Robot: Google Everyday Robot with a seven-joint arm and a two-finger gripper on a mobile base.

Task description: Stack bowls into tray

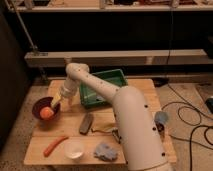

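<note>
A dark red bowl (36,106) holding an orange fruit (46,113) sits at the table's left edge. My gripper (56,103) is at the bowl's right rim, reaching down from the white arm (95,85). A small white bowl (74,148) stands near the front edge. The green tray (103,86) is at the back middle of the table, behind the arm and partly hidden by it.
An orange carrot (55,145) lies front left. A dark grey oblong object (86,123) lies mid-table, with a yellowish item (106,128) beside it. A blue cloth (106,151) is at the front. A blue cup (161,119) stands at the right edge. Cables run on the floor at right.
</note>
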